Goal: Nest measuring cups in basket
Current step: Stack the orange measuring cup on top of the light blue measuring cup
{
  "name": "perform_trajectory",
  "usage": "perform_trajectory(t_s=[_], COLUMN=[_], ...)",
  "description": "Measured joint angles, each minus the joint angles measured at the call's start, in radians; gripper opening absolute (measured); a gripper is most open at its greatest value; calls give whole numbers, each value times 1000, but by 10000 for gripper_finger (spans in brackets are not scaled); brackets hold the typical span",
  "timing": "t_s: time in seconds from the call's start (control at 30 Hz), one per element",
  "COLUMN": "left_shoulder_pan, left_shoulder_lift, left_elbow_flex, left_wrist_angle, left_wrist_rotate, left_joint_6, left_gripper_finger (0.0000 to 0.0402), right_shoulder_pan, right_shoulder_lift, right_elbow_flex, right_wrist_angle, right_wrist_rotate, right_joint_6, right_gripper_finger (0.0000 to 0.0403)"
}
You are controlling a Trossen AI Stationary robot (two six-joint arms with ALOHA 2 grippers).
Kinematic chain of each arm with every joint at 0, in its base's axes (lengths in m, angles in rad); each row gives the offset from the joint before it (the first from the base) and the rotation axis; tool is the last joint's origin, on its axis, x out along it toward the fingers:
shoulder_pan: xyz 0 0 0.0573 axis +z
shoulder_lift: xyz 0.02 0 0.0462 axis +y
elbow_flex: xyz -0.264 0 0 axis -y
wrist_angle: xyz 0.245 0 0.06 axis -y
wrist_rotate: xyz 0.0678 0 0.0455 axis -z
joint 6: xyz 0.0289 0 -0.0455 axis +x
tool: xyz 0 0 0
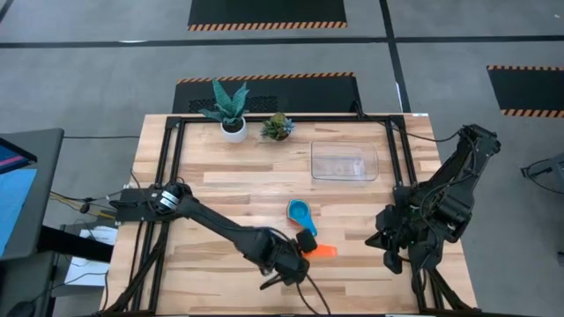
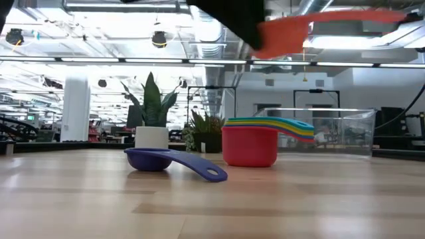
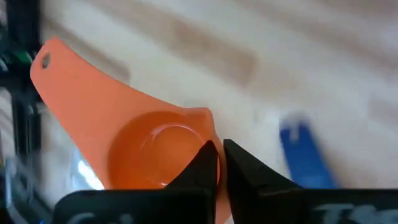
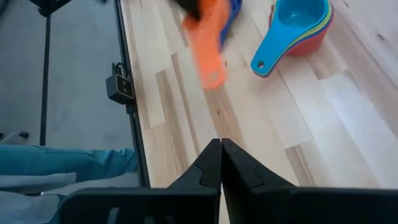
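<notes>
The orange cup (image 3: 146,152) is pinched by its rim between the left gripper (image 3: 219,163)'s narrow jaws; light, stiff, slippery plastic, it is likely better taken by the handle.

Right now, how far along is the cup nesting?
Done: several coloured plastic measuring cups sit stacked in the red cup on the table. In hand: the left hand is shut on the orange plastic cup. Left: the dark blue cup lies loose; the clear plastic basket looks empty.

Grey concrete floor (image 1: 106,79) with dark seams and black mats edged in orange-black hazard stripes (image 1: 267,13). Light butcher-block wooden table (image 1: 229,194) on a black frame. Exposed silver ceiling ducts (image 2: 219,40), bright overhead lights.
</notes>
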Motion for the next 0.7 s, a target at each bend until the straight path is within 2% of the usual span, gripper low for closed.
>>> perform_trajectory(t_s=[0.2,0.3,0.4,0.5,0.7], left_shoulder_pan=[93,157,193,214,215], left_shoulder_lift=[5,5,3,-14,-42], left_elbow_flex=[51,50,51,52,52], left_wrist_angle=[-312,-356,-348,-293,-283], left_wrist_rotate=[-166,-184,-246,-161,-128], left_joint_6=[123,205,335,353,365], left_gripper_finger=[2,1,1,1,0], right_shoulder_pan=[0,-1,-1,-1,-2], right_shoulder_lift=[0,0,0,0,0], right_elbow_flex=[0,0,0,0,0], right_wrist_angle=[3,9,10,10,19], right_wrist_rotate=[56,79,79,79,103], right_joint_6=[0,1,1,1,1], right_gripper_finger=[27,27,27,27,27])
